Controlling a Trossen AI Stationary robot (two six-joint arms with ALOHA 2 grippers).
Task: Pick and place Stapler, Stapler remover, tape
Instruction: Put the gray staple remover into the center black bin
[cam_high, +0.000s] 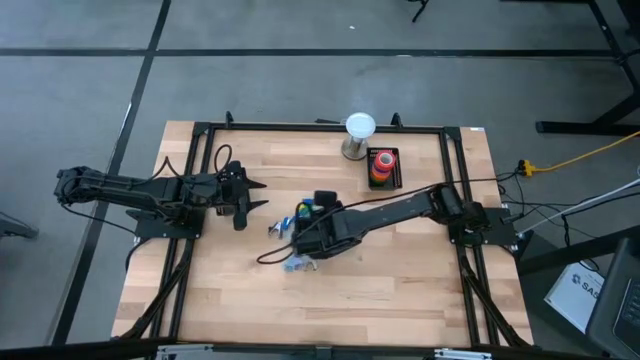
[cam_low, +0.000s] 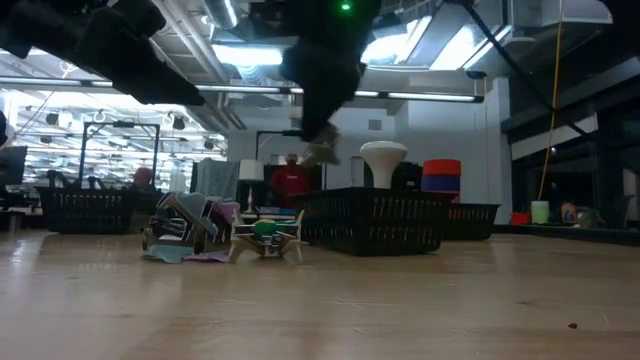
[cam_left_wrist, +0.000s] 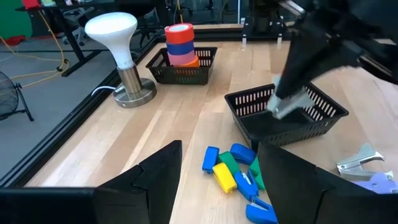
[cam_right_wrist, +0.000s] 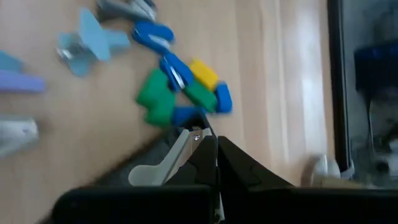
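- A grey staple remover (cam_right_wrist: 163, 163) is clamped between the closed fingers of the right gripper (cam_right_wrist: 208, 146) and is held in the air, above a basket beside the pile of staplers (cam_right_wrist: 180, 93).
- In the left wrist view the remover (cam_left_wrist: 291, 104) is seen hanging over a dark mesh basket (cam_left_wrist: 286, 121) that stands just beside the pile (cam_left_wrist: 236, 180).
- The remover is pinched at one end only, so it could swing or slip out if the arm is moved sharply; it would then drop onto the staplers or the table (cam_high: 400, 290) instead of into the basket.
- If the fingers are parted before the remover is fully over the basket, the rim could be struck and the piece bounced out.
- More removers (cam_left_wrist: 360, 163) lie loose near the basket and could be knocked by a low pass.
- The tape (cam_high: 382, 164) is stacked in a second basket (cam_high: 396, 183) near the lamp (cam_high: 359, 135), well apart from the pile.
- The left gripper (cam_high: 252, 194) is held with its fingers apart, empty, near the pile; a collision is possible if both arms are brought in together.
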